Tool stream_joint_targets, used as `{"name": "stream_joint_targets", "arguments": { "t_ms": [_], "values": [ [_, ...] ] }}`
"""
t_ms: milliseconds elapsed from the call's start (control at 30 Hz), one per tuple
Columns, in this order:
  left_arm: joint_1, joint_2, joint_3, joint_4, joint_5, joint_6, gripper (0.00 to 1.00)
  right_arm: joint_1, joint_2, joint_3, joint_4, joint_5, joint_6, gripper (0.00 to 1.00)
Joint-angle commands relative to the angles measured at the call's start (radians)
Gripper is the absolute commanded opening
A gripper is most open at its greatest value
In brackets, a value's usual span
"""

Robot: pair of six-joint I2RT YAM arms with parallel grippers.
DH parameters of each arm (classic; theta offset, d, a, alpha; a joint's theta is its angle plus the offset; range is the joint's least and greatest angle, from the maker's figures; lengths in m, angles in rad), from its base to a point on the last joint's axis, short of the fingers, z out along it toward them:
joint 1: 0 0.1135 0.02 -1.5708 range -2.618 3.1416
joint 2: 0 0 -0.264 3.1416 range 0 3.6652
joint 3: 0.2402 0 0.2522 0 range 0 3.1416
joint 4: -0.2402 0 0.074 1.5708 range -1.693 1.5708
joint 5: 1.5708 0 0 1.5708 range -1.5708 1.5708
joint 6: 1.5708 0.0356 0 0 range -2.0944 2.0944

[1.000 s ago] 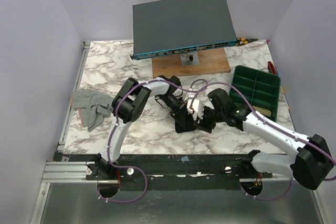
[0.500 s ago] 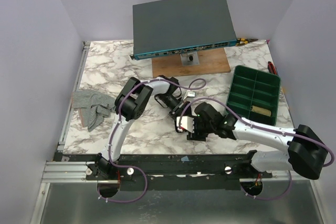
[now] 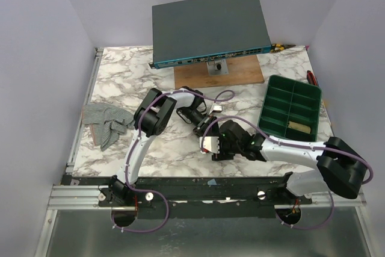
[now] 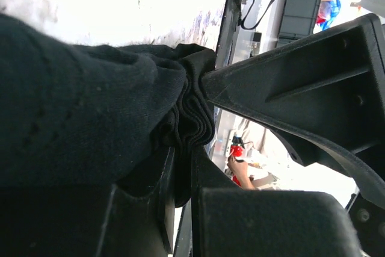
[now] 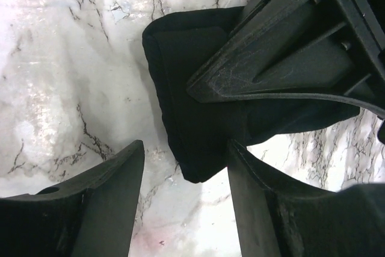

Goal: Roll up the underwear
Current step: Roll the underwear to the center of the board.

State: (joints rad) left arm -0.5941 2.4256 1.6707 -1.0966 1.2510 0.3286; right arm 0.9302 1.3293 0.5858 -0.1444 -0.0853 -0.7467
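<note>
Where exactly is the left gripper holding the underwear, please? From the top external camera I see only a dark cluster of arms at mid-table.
Observer: The left wrist view shows the left gripper shut on a bunched, pleated fold of the black underwear.
Operator: Thank you. Is the right gripper gripping it too?
Observer: No. In the right wrist view, the right gripper is open, its fingers straddling the cloth's near corner.
Operator: Is the cloth lifted?
Observer: It seems not. Its thick folded edge appears to lie on the marble table.
</note>
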Motion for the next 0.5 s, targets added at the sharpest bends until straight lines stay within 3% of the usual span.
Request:
{"name": "stream_joint_targets", "arguments": {
  "t_ms": [0, 133, 467],
  "values": [
    [0.007, 0.058, 0.008, -0.029, -0.036, 0.034, 0.00, 0.007, 0.036, -0.019, 0.079, 0.031, -0.055, 0.59],
    [0.008, 0.053, 0.004, -0.032, -0.035, 0.036, 0.00, 0.007, 0.065, -0.030, 0.111, 0.030, -0.076, 0.53],
    [0.008, 0.038, -0.005, -0.046, -0.039, 0.049, 0.00, 0.008, 0.103, -0.044, 0.161, 0.005, -0.119, 0.21]
  ]
}}
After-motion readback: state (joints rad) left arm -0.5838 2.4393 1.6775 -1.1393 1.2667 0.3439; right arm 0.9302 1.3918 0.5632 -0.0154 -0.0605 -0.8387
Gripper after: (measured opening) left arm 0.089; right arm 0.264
